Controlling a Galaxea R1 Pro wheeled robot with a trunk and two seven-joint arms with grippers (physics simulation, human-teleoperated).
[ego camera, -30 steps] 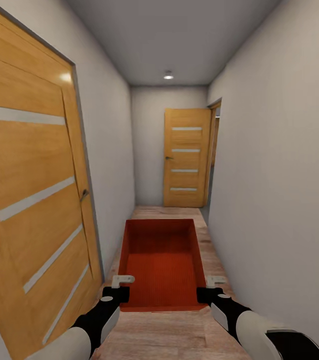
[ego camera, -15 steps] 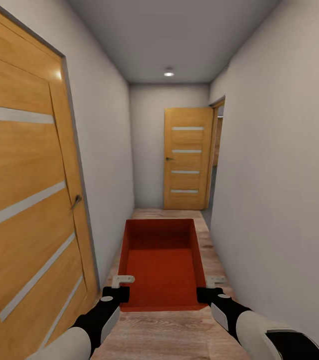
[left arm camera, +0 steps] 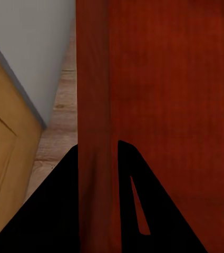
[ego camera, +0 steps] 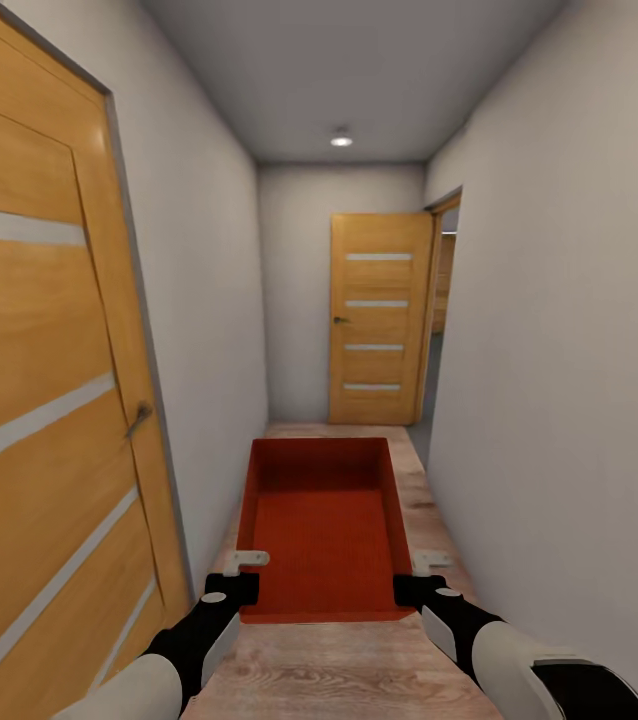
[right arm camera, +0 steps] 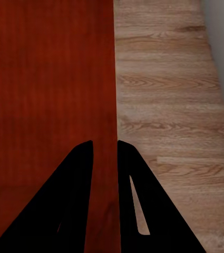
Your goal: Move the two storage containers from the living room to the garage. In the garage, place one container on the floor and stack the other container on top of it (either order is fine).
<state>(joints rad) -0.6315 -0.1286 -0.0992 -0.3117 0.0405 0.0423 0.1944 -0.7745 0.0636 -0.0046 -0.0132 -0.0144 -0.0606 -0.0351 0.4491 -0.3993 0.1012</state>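
The bin (ego camera: 324,530) is held by its side walls in both closed pincers, left (ego camera: 246,568) and right (ego camera: 421,572). The far door (ego camera: 379,318) is nearer than before: garage not yet reached.

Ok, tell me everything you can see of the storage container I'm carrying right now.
The storage container is an orange-red, open-topped rectangular bin, plastic-looking, with smooth walls, empty inside. It is held level above the wood plank floor of a narrow hallway, long axis pointing ahead. The left gripper clamps its left wall near the close corner, the right gripper its right wall, each with one finger inside.
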